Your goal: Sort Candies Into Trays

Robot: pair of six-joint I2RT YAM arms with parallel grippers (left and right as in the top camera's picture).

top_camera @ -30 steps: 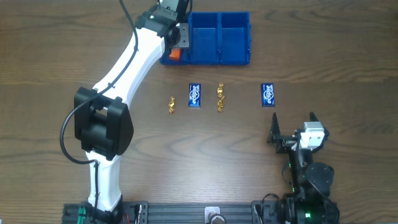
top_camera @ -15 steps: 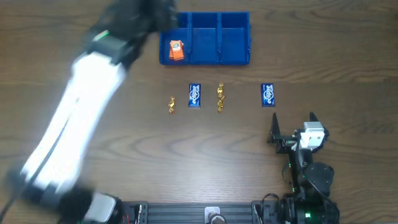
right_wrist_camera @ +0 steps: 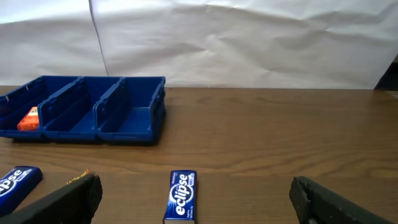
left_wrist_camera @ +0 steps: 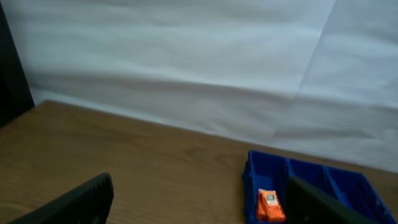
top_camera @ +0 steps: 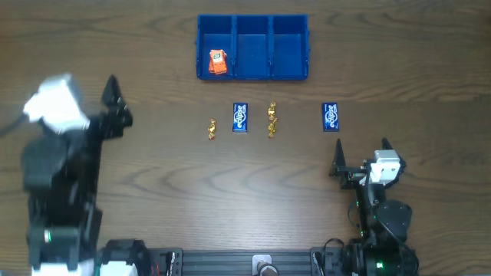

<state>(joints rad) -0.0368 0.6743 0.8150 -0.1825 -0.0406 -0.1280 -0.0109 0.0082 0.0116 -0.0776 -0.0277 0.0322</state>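
Candies: a loose row lies on the table [top_camera: 153, 192] in front of the blue tray [top_camera: 253, 54]; one piece is already binned.
Tray: it has three compartments; the orange candy [top_camera: 219, 61] sits in the left one, and the other two look bare.
Packs: the left blue pack [top_camera: 240, 117] and the right blue pack [top_camera: 331, 117] lie flat and well apart, long sides pointing at the tray.
Gold pieces: the small gold candy [top_camera: 212, 129] lies just beside the left blue pack; the gold pair [top_camera: 271, 120], seemingly two wrapped pieces end to end, lies between the packs.
Left arm: the left gripper [left_wrist_camera: 199, 183] hangs at the table's left side, well apart from the row, fingers spread wide and holding nothing.
Right arm: the right gripper [top_camera: 361, 149] sits near the right blue pack, jaws parted and empty, with the pack lying ahead between the fingers.
Handling: the packs are probably light, stiff and slick-skinned; the gold pieces are likely tiny and light, with crinkly foil that may slip or roll.
Hold: pinch a pack across its narrow width at mid-length; take a gold piece around its thickest middle.
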